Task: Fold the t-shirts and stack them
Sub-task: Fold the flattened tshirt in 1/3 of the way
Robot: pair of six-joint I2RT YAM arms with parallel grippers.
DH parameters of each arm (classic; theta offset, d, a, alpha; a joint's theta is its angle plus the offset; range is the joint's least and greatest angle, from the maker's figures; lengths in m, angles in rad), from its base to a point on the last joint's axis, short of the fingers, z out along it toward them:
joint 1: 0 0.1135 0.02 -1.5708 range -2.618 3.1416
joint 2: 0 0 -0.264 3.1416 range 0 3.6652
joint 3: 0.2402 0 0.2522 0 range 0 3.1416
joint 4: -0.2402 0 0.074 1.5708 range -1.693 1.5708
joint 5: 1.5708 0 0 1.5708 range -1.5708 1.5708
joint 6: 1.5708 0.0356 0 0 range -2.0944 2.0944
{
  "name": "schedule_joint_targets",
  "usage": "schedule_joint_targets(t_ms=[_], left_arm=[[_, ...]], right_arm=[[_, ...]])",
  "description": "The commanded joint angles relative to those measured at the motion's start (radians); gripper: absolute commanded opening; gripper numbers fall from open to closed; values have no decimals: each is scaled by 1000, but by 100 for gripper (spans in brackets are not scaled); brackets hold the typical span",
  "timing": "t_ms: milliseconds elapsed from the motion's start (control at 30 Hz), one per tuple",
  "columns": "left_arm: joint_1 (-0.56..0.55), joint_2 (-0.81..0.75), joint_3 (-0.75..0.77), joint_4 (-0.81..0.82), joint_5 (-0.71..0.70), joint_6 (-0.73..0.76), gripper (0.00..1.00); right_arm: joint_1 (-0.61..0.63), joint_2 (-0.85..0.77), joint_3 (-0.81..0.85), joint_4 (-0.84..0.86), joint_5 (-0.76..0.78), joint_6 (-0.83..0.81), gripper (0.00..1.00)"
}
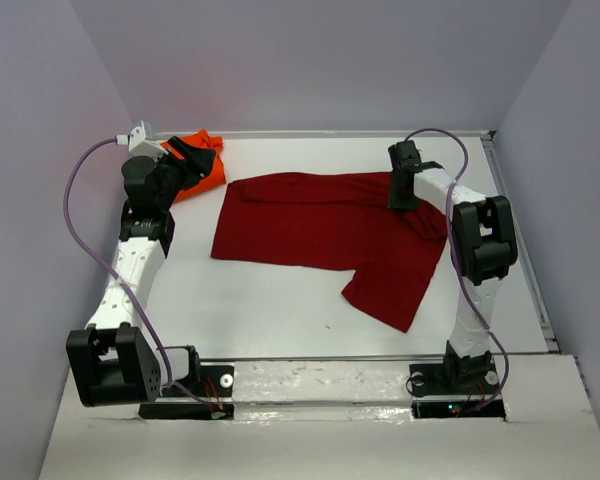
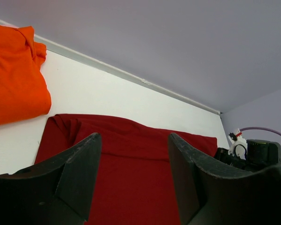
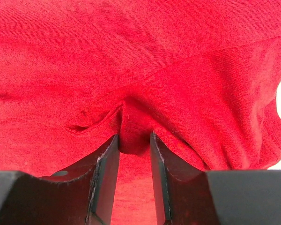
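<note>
The dark red t-shirt [image 1: 310, 225] lies spread across the middle of the table, with one part trailing toward the near right. My right gripper [image 1: 402, 195] is down on its far right edge. In the right wrist view a raised fold of the red t-shirt [image 3: 131, 56] is bunched between the tips of the right gripper [image 3: 133, 140], whose jaws are pressed in on it. The orange t-shirt [image 1: 205, 172] lies crumpled at the far left. My left gripper [image 1: 192, 160] hovers by it. The left gripper [image 2: 133, 140] is open and empty, facing the red t-shirt [image 2: 131, 154] with the orange t-shirt [image 2: 14, 79] to its left.
Pale walls enclose the table on three sides, with a metal rail [image 1: 360, 133] along the far edge. The left arm's purple cable [image 1: 80, 235] loops out over the left side. The right arm [image 1: 480, 240] stands over the shirt's right part.
</note>
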Motion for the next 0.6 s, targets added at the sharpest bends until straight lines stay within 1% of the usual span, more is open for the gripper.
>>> schedule_joint_targets(t_ms=[0, 67, 167, 200, 267, 567], left_arm=[[5, -16, 0, 41, 18, 4, 68], [7, -15, 0, 41, 18, 4, 68], [7, -15, -1, 41, 18, 4, 68], [7, -16, -1, 41, 18, 4, 68], [7, -15, 0, 41, 18, 4, 68], [7, -13, 0, 44, 26, -3, 68]], right_arm=[[11, -57, 6, 29, 21, -11, 37], [11, -63, 9, 29, 26, -14, 35], [11, -68, 7, 27, 19, -14, 23], [11, -68, 6, 26, 18, -13, 11], [11, -69, 1, 26, 16, -13, 0], [48, -138, -71, 27, -13, -4, 0]])
